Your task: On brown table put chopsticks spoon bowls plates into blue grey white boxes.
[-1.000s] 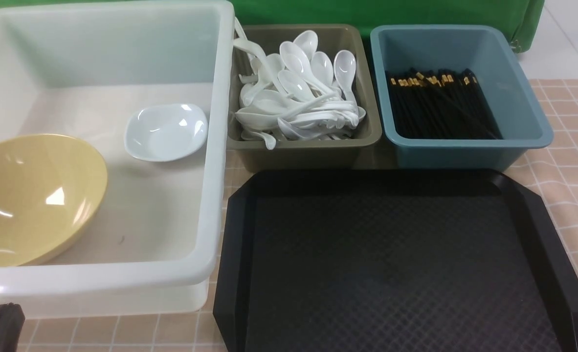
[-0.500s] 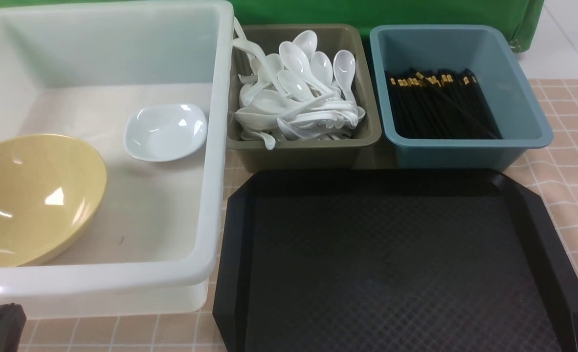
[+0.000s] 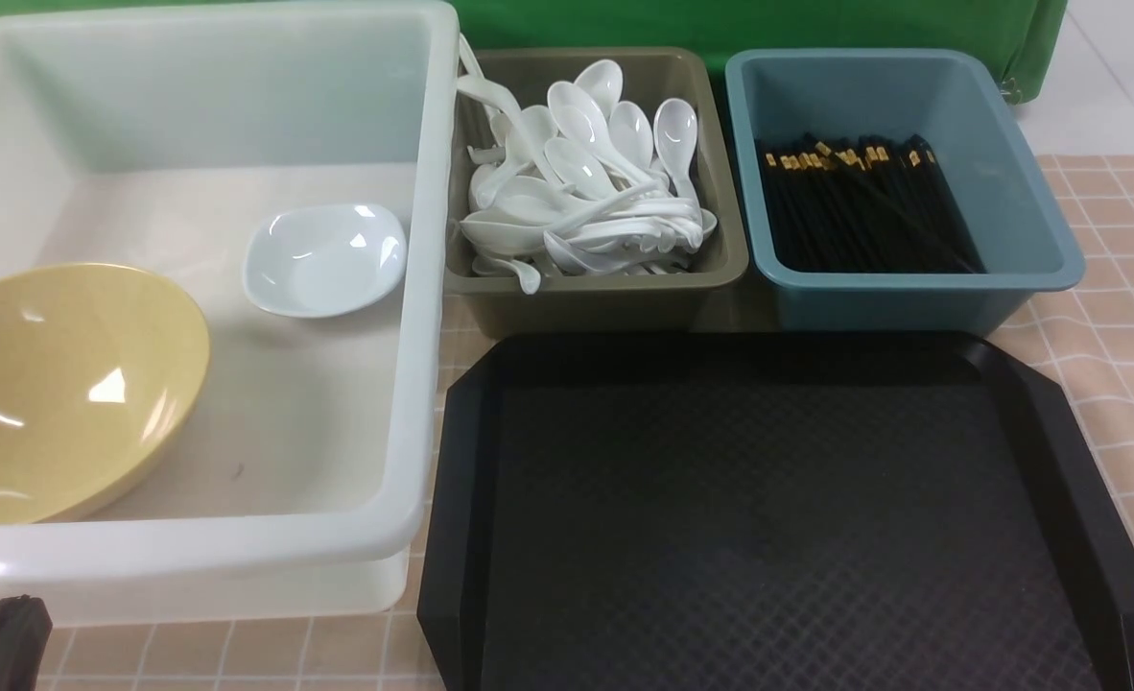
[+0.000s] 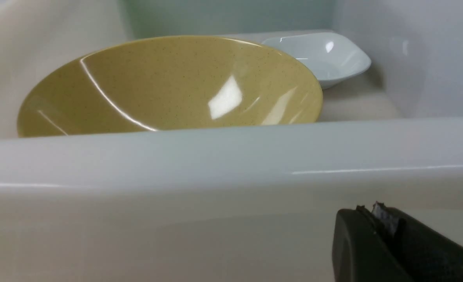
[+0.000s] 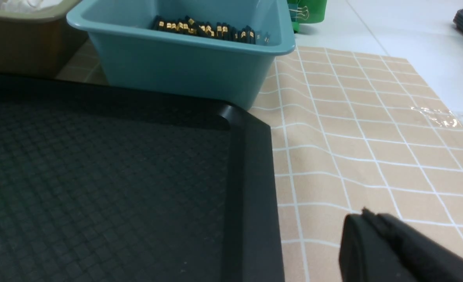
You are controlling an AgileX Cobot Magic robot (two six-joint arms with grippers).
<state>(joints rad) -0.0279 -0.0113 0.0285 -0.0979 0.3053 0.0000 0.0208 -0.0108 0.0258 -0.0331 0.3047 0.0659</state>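
The big white tub [image 3: 413,288] at the left holds the olive-yellow bowl [image 3: 59,384], leaning on the near wall, and the small white plate [image 3: 325,257]. White spoons [image 3: 581,182] fill the olive-grey bin [image 3: 615,288]. Black chopsticks [image 3: 860,206] with gold bands lie in the teal-blue bin [image 3: 912,297]. My left gripper [image 4: 370,211] is shut and empty, low outside the tub's near wall [image 4: 216,172]; the bowl [image 4: 169,86] and plate [image 4: 317,56] show beyond it. My right gripper [image 5: 366,215] is shut and empty over the brown table [image 5: 353,137], right of the tray.
A black textured tray [image 3: 778,518] lies bare in front of the two small bins, its rim [image 5: 251,176] close to my right gripper. A green cloth [image 3: 749,24] hangs behind the bins. The checked table [image 3: 1123,288] continues to the right.
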